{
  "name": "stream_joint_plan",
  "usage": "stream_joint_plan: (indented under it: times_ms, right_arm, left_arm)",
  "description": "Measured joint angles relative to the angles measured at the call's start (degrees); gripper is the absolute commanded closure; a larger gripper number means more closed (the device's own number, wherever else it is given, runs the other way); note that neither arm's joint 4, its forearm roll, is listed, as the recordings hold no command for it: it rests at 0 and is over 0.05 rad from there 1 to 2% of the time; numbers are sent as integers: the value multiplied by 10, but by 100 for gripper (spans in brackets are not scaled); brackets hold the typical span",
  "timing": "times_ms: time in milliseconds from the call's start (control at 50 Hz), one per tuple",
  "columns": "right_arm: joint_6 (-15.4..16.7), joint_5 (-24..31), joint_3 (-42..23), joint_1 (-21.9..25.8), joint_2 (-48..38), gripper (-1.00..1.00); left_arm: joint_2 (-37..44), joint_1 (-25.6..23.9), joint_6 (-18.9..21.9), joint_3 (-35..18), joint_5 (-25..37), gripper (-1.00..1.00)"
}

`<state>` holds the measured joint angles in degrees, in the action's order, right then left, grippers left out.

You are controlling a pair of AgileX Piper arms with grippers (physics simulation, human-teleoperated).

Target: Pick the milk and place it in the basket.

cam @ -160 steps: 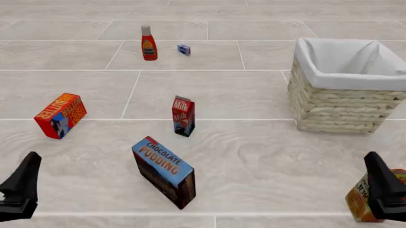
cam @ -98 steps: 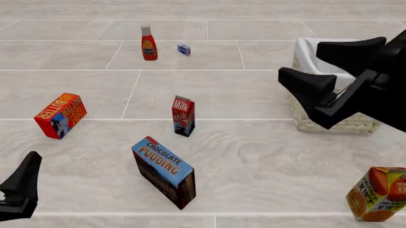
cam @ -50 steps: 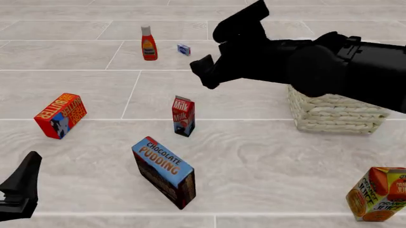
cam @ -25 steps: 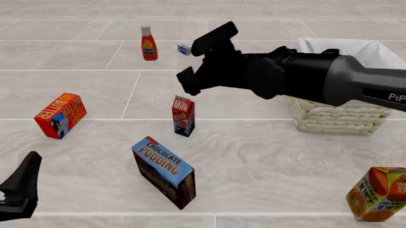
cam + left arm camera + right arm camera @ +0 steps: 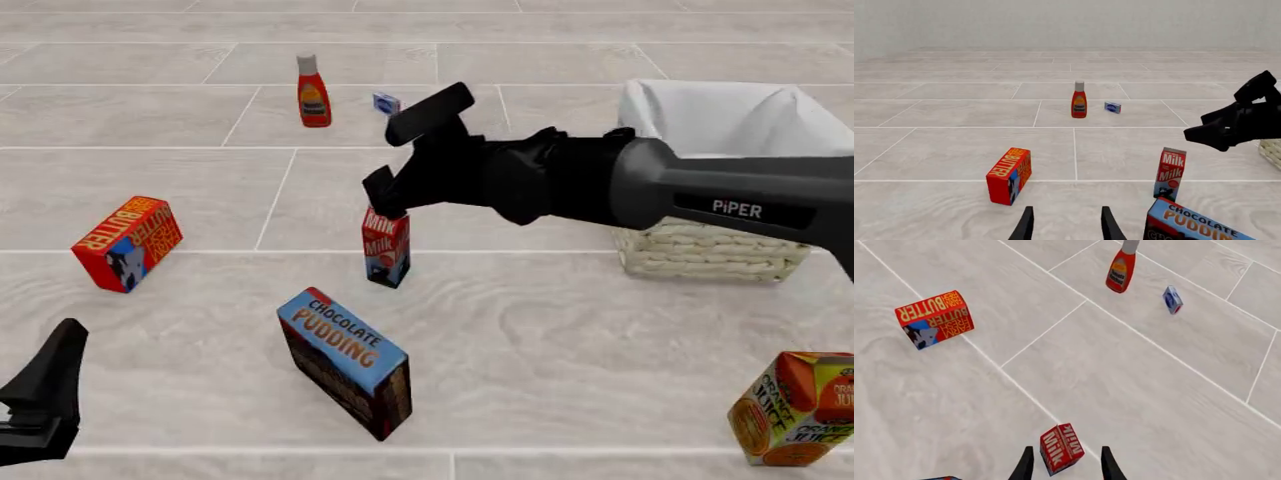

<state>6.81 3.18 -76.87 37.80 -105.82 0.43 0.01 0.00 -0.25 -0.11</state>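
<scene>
The milk (image 5: 386,245) is a small red carton with a dark blue lower part, standing upright on the floor tiles. My right gripper (image 5: 404,152) is open and hovers just above it, its lower finger close to the carton's top. In the right wrist view the milk (image 5: 1061,448) shows between the two spread fingers of the gripper (image 5: 1066,450). The wicker basket (image 5: 707,240) with its white liner stands at the right, behind my right arm. My left gripper (image 5: 47,400) is open and empty at the near left. The left wrist view shows the milk (image 5: 1170,172) and the right gripper (image 5: 1237,117).
A chocolate pudding box (image 5: 344,358) stands just in front of the milk. A red-orange butter box (image 5: 127,242) is at the left. A red bottle (image 5: 314,92) and a small blue-white packet (image 5: 387,102) are at the back. An orange juice carton (image 5: 798,408) is at the near right.
</scene>
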Motion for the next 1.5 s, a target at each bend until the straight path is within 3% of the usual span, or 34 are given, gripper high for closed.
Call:
stream_joint_plan:
  times_ms: [580, 1500]
  right_arm:
    - [-28, -19, -24, -1, -73, -100]
    - [-41, -40, -32, -1, -132, -100]
  left_arm:
    - [0, 0, 0, 0, 0, -100]
    - [0, 0, 0, 0, 0, -100]
